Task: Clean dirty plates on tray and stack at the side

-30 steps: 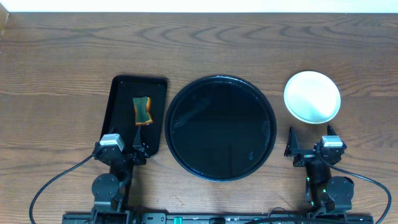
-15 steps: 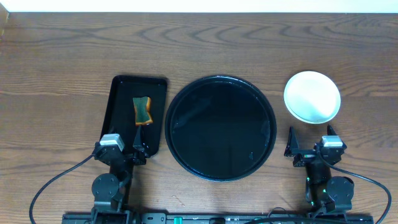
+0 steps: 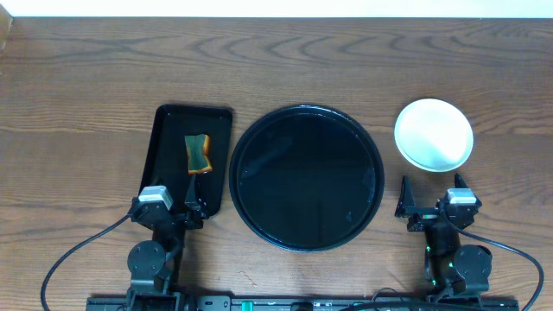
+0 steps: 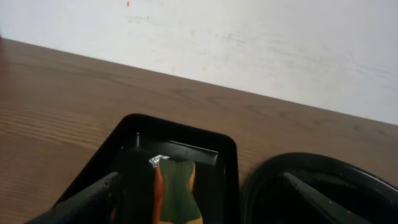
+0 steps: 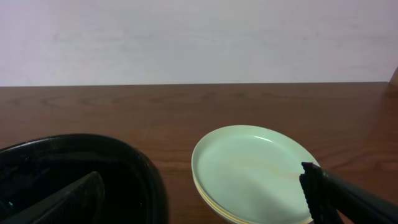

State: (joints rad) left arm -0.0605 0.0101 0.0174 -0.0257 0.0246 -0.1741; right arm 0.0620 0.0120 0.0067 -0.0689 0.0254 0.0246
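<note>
The large round black tray [image 3: 306, 177] lies at the table's middle with nothing on it; its rim shows in the left wrist view [image 4: 323, 186] and the right wrist view [image 5: 74, 174]. The plates [image 3: 434, 134] sit stacked on the wood to its right, a pale mint one on top and a yellow edge under it [image 5: 255, 171]. My left gripper [image 3: 169, 205] is open and empty at the near end of the rectangular tray. My right gripper [image 3: 429, 200] is open and empty, just short of the stack.
A smaller rectangular black tray [image 3: 173, 130] left of the round one holds a green and orange sponge [image 3: 199, 153], also seen in the left wrist view [image 4: 176, 193]. A white wall stands behind the table's far edge.
</note>
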